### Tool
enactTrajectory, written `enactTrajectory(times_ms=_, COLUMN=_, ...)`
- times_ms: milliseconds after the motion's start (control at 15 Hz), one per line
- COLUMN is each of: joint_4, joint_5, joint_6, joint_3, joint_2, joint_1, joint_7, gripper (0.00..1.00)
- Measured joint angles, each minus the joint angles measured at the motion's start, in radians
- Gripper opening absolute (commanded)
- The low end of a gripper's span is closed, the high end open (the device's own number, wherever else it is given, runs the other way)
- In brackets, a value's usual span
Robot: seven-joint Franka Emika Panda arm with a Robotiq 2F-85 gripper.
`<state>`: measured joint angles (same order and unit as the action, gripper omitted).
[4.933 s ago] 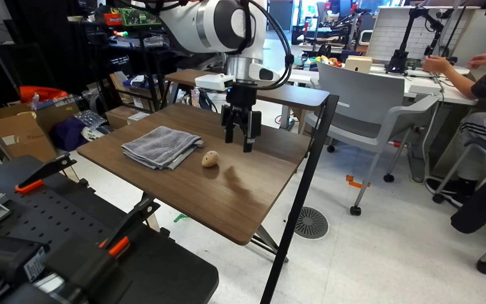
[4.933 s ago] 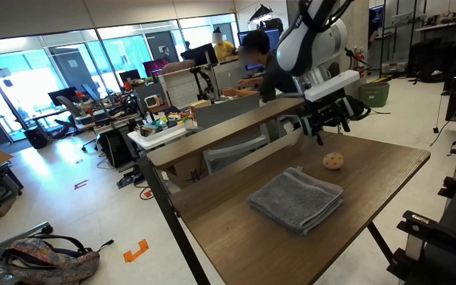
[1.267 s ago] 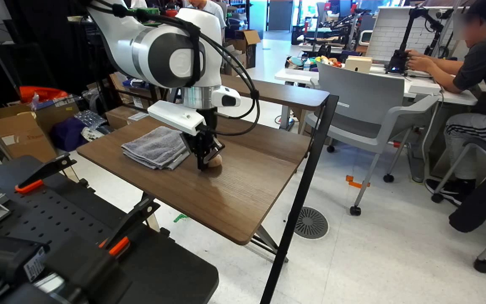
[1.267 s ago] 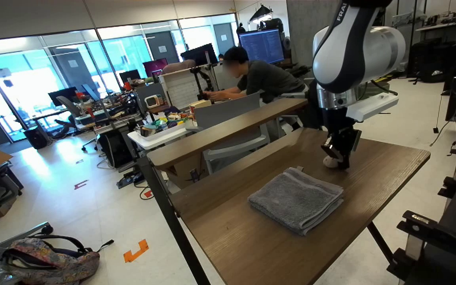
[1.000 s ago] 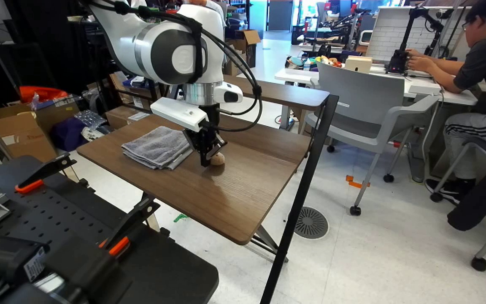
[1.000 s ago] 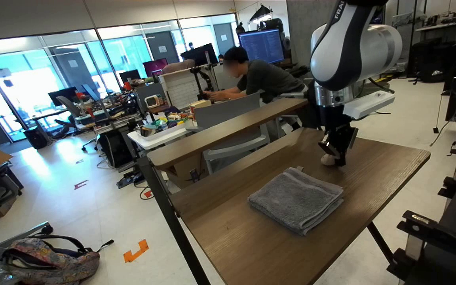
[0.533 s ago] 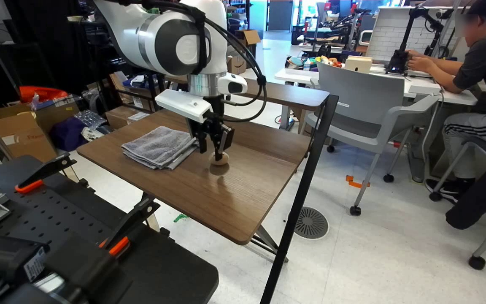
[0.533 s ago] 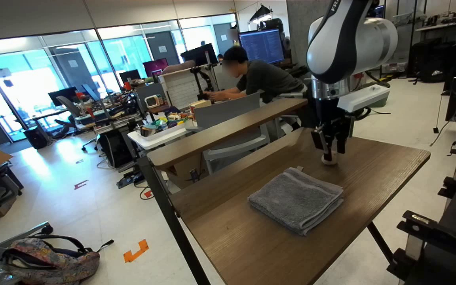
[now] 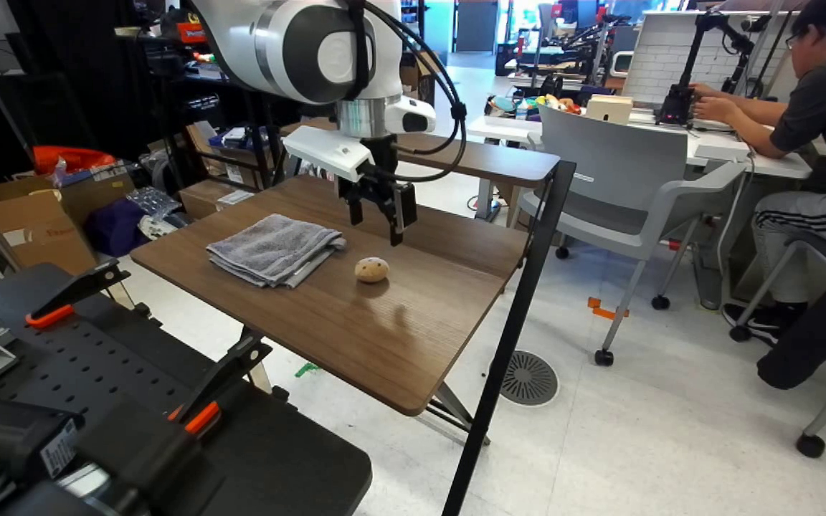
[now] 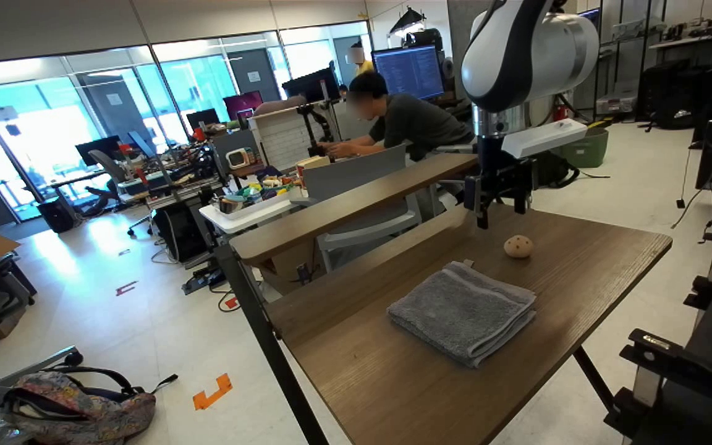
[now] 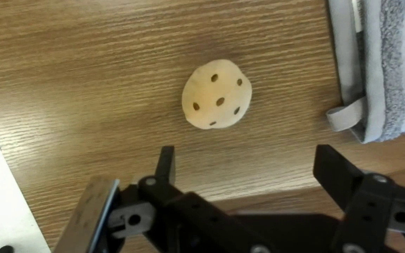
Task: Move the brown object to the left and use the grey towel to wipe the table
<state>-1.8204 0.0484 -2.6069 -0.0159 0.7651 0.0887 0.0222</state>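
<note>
Black two-finger gripper (image 9: 376, 228) risen clear of small roundish tan-brown lump (image 9: 372, 270), jaws spread apart, empty. Lump sits mid-frame in exterior view, on brown wood-look table (image 9: 384, 358), right of folded grey cloth towel (image 9: 269, 249). Leftward move maybe done, can't tell; wiping still ahead imo.

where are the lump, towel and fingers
Lump (image 11: 217, 92): wrist view, middle of its spotted top.
Towel (image 10: 462, 312): in an exterior view, middle of its upper layer.
Fingers (image 11: 335, 175): wrist view, near the tip of the finger at picture right.
</note>
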Motion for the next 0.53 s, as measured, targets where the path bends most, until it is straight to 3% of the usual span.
enactTrajectory(times_ms=467, joint_4=0.027, joint_5=-0.001, joint_6=0.011, joint_3=-0.022, joint_2=0.080, joint_1=-0.007, joint_7=0.034, gripper=1.00)
enactTrajectory(times_ms=533, joint_4=0.027, joint_5=-0.001, joint_6=0.014, joint_3=-0.024, joint_2=0.084, joint_1=-0.009, joint_7=0.035, gripper=0.75)
